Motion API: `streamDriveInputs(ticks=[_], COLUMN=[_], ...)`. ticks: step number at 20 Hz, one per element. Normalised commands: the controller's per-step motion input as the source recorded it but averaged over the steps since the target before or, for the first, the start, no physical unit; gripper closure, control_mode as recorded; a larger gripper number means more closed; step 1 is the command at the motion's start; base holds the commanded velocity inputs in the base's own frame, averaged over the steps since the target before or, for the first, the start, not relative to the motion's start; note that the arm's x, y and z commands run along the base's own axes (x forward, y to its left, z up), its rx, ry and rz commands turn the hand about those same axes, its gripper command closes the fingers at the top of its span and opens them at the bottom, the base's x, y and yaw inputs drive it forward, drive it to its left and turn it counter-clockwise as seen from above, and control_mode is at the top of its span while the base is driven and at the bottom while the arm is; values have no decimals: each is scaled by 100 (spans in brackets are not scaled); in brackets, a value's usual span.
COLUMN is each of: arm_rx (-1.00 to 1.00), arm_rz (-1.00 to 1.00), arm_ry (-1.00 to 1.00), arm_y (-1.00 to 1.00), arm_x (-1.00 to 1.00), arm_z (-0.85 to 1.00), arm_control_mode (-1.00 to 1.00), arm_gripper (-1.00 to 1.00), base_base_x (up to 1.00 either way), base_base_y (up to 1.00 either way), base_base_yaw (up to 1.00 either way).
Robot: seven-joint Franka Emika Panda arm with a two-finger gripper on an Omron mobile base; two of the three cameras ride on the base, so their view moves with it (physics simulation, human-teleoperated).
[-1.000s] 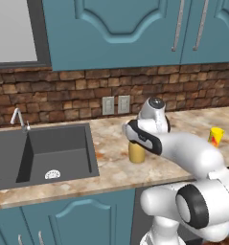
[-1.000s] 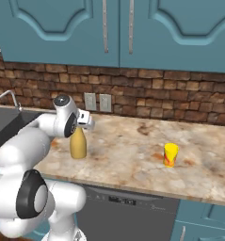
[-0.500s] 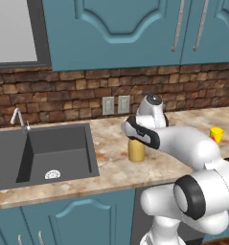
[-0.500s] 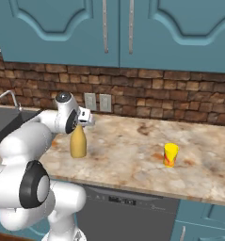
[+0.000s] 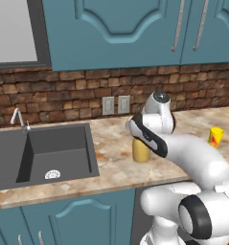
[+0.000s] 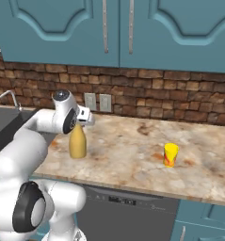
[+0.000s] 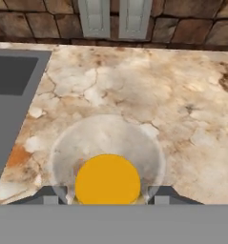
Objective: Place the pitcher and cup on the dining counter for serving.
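Note:
The mustard-yellow pitcher (image 5: 141, 152) (image 6: 77, 144) hangs upright in my gripper just above the marbled kitchen counter (image 6: 132, 155), just right of the sink. My gripper (image 6: 78, 128) reaches down over its neck. In the hand view the pitcher's round top (image 7: 108, 181) sits squarely between the two fingertips (image 7: 56, 194), which press in on either side, so my gripper (image 7: 107, 193) is shut on it. The small yellow cup (image 5: 214, 136) (image 6: 170, 154) with its orange-red base stands alone farther right on the same counter. The dining counter is out of view.
A dark sink (image 5: 49, 153) with a faucet (image 5: 20, 119) lies left of the pitcher. Brick backsplash with two wall outlets (image 5: 116, 104) runs behind, and teal cabinets (image 6: 118, 28) hang overhead. The counter's front edge is close to the pitcher.
The jaws have closed in around the pitcher's neck. The arm has shifted only slightly; the pitcher has moved with it, and the cup stays where it was.

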Motion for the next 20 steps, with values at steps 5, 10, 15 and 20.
streamDriveInputs(ticks=[5, 10, 15, 20], arm_rx=[0, -1, 0, 0], arm_rz=[0, 1, 0, 0], arm_ry=[-35, -32, -14, -2], arm_y=[-40, -29, -8, 0], arm_x=[-76, -92, -53, -4], arm_z=[78, 57, 47, 40], arm_control_mode=[-100, -100, -100, -100], arm_gripper=[100, 100, 100, 100], base_base_x=[0, 0, 0, 0], base_base_y=[0, 0, 0, 0], base_base_yaw=[0, 0, 0, 0])
